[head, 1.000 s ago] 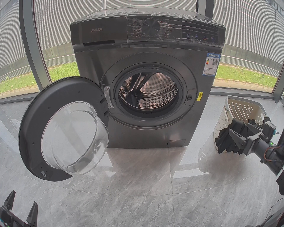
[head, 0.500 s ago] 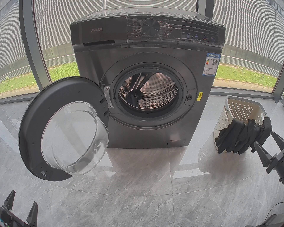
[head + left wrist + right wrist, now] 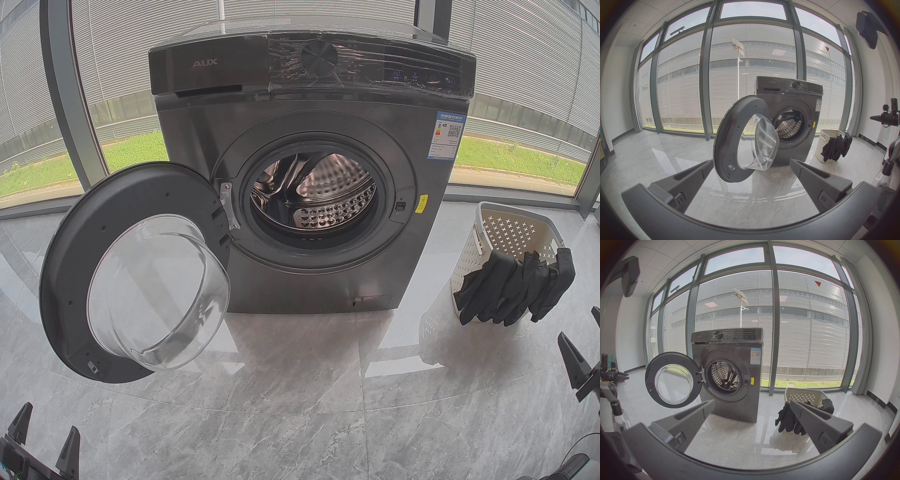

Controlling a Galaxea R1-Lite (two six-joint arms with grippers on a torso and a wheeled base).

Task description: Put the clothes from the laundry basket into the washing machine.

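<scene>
Black clothes (image 3: pixel 512 287) hang over the front rim of the white laundry basket (image 3: pixel 519 228), on the floor right of the washing machine (image 3: pixel 312 106). Its round door (image 3: pixel 134 275) is swung wide open to the left, and the steel drum (image 3: pixel 315 194) looks empty. My right gripper (image 3: pixel 587 344) is open and empty at the right edge, nearer than the basket and apart from the clothes. My left gripper (image 3: pixel 44 437) is open low at the near left. In the right wrist view, the right gripper (image 3: pixel 751 418) frames the machine (image 3: pixel 731 374), and one finger hides part of the clothes (image 3: pixel 787 419).
The grey tiled floor (image 3: pixel 350 400) spreads out in front of the machine. Tall glass windows (image 3: pixel 531 81) run behind the machine and basket. The open door juts out over the floor on the left. My right arm shows at the left wrist view's right side.
My right gripper has pulled back from the clothes on the basket toward the near right edge, empty. The clothes stay draped over the rim, slightly resettled. The left arm has not moved.
</scene>
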